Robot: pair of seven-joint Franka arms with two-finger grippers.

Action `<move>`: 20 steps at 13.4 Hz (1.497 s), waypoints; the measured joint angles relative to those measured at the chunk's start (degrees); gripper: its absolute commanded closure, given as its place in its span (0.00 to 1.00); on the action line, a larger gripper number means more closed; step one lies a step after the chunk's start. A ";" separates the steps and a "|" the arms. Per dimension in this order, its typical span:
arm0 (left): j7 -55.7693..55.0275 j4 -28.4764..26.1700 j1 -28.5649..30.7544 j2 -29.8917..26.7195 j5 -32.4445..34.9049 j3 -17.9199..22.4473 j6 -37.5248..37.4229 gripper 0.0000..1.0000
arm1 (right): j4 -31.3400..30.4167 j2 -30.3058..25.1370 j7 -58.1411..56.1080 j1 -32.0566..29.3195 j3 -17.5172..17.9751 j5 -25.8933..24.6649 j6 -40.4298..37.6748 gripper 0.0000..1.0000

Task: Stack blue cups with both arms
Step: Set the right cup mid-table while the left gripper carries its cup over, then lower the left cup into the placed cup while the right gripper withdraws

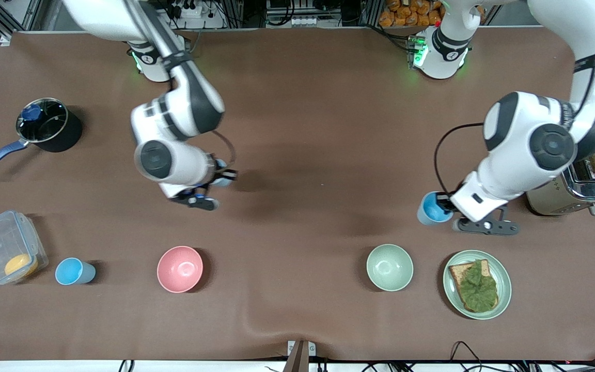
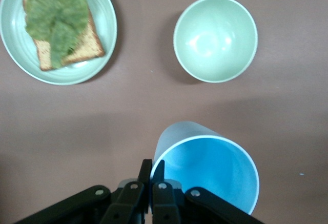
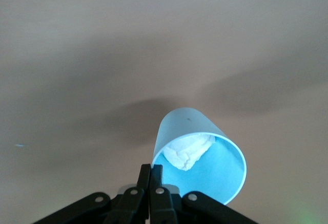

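My left gripper (image 1: 450, 205) is shut on the rim of a light-blue cup (image 1: 432, 209), one finger inside and one outside. It holds the cup over the table, beside the toaster. In the left wrist view the gripper (image 2: 152, 166) pinches that empty cup (image 2: 210, 170). My right gripper (image 1: 214, 182) is shut on the rim of a second blue cup (image 1: 221, 170), over bare table toward the right arm's end. In the right wrist view the gripper (image 3: 152, 170) holds this cup (image 3: 205, 162), which has a crumpled white lump inside. A third blue cup (image 1: 74, 271) stands on the table.
The third cup stands between a clear lidded box (image 1: 5, 248) and a pink bowl (image 1: 179, 268). A pale green bowl (image 1: 389, 267) (image 2: 215, 38) and a plate (image 1: 504, 279) (image 2: 107, 24) of toast with lettuce lie near the front camera. A saucepan (image 1: 47, 124) and toaster (image 1: 576, 191) stand at the table's ends.
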 measured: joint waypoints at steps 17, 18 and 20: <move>-22.36 1.88 -0.53 -0.04 -1.96 -10.29 -0.64 1.00 | 14.30 6.99 7.25 1.97 -2.45 0.47 -5.37 0.00; -24.57 2.02 -0.60 -0.04 -1.96 -11.15 -0.64 1.00 | 14.65 5.28 3.12 -0.78 -2.56 0.44 -9.07 0.00; -29.93 2.08 -1.38 0.03 -1.96 -12.63 -0.69 1.00 | 14.66 2.25 -5.95 -6.39 -2.97 -0.19 -15.70 0.00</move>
